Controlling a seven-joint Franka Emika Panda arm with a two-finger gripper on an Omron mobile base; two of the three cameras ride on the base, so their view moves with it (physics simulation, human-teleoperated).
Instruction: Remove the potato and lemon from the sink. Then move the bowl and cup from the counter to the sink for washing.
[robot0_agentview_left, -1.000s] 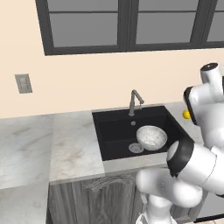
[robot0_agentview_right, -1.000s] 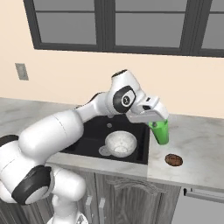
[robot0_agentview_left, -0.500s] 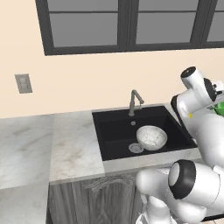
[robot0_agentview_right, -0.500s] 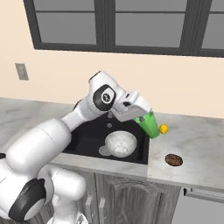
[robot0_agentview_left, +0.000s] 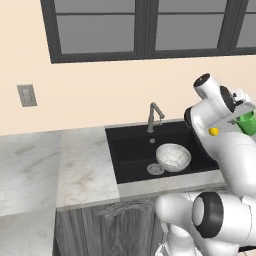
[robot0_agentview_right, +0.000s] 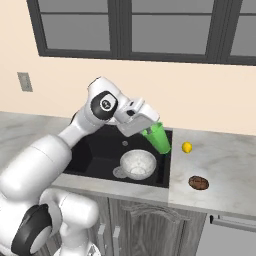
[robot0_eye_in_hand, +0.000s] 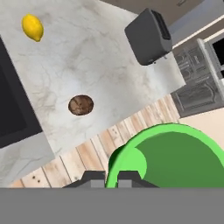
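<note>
My gripper (robot0_agentview_right: 148, 129) is shut on the rim of the green cup (robot0_agentview_right: 159, 138) and holds it tilted in the air over the right edge of the black sink (robot0_agentview_right: 95, 150). In the left base view the cup (robot0_agentview_left: 246, 123) shows past my arm. The hand view looks into the cup (robot0_eye_in_hand: 175, 157), with my gripper (robot0_eye_in_hand: 111, 177) on its rim. The marbled bowl (robot0_agentview_right: 137, 164) sits in the sink beside the drain (robot0_agentview_left: 155, 169). The lemon (robot0_agentview_right: 187, 147) and the potato (robot0_agentview_right: 198, 183) lie on the counter right of the sink, and the lemon (robot0_eye_in_hand: 33, 27) and potato (robot0_eye_in_hand: 81, 105) also show below the hand.
A grey faucet (robot0_agentview_left: 155, 115) stands at the back of the sink. A dark toaster (robot0_eye_in_hand: 148, 37) sits farther right on the counter (robot0_agentview_right: 225, 170). Marble counter (robot0_agentview_left: 45, 160) stretches left of the sink. Wall and windows lie behind.
My arm has swung left, carrying the cup from above the counter near the lemon to over the sink's right edge. The bowl, lemon and potato have stayed put.
</note>
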